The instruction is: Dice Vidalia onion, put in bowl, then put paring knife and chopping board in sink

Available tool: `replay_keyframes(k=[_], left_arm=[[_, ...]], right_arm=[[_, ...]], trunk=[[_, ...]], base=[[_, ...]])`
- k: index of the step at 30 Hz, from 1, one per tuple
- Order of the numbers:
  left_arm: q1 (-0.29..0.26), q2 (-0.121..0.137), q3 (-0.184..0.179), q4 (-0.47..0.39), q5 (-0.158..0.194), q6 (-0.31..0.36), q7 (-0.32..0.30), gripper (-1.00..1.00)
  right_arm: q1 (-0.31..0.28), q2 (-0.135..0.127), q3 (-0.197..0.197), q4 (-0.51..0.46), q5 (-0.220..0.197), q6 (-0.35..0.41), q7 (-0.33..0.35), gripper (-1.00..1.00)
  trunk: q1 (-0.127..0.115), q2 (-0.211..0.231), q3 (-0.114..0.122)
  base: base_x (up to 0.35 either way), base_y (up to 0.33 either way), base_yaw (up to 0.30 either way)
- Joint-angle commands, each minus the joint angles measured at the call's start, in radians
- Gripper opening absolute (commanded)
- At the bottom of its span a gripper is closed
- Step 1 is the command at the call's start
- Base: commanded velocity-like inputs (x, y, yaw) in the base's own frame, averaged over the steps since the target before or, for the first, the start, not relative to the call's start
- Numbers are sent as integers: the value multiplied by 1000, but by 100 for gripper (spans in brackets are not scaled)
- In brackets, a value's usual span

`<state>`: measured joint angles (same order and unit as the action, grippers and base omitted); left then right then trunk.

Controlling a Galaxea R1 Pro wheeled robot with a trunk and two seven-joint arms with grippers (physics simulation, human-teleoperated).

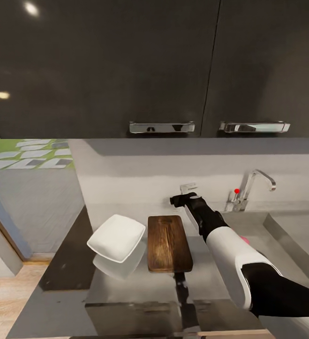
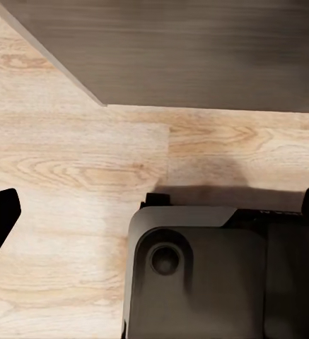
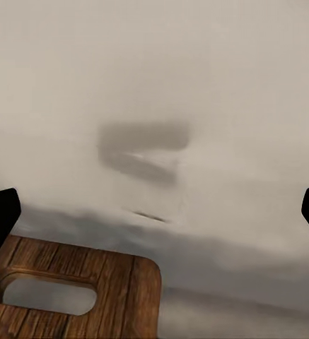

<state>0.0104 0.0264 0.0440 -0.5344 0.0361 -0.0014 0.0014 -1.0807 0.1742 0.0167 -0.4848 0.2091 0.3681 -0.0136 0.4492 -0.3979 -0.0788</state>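
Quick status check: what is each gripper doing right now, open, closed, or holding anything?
Left gripper: open, nothing between its fingertips, wooden floor below.
Right gripper: open and empty, past the far end of the chopping board.

Dark glossy wall cabinets (image 1: 126, 66) fill the upper head view, two chrome handles (image 1: 162, 127) along their lower edge; two ceiling lights reflect in the left door. Pale grey wall (image 1: 140, 183) below. Far left: patterned green-and-white panel (image 1: 29, 153), possibly a window. Light wood-plank floor (image 1: 8, 301) at lower left, also in the left wrist view.
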Motion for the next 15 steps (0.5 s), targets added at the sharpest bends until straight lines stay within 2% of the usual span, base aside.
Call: replay_keyframes(k=[1,15], left_arm=[[0,0,0,-1,3,0,0,100],[0,0,0,0,1,0,0,100]], right_arm=[[-1,0,2,-1,6,6,-2,100],[-1,0,2,63,7,0,0,100]], trunk=[[1,-2,-2],[1,-2,-5]], base=[[52,6,0],[8,1,0]])
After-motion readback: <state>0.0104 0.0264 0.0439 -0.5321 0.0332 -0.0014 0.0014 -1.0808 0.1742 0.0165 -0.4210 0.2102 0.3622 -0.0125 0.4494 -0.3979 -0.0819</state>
